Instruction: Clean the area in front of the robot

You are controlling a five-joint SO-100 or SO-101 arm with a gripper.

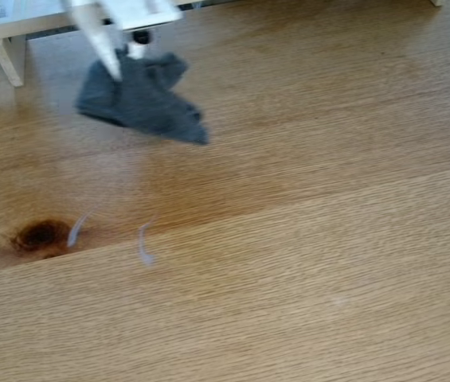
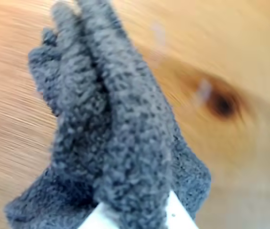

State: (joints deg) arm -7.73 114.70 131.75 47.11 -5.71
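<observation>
Mid-wipe I'd guess: tool (image 1: pixel 121 68) clenched on the cloth (image 1: pixel 141 99), which hangs over the table (image 1: pixel 328 239) (blurry). Next: drag it toward the knot (image 1: pixel 40 235) ahead.

Fixed view: white plastic robot arm (image 1: pixel 129 12), blocky flat-faced body; long tapered pointed white finger (image 1: pixel 101 44). Small round black part beside a short white stub under the body. Wrist view: white plastic gripper tip (image 2: pixel 180 217), smooth, wedge-shaped, edges blurred.
</observation>
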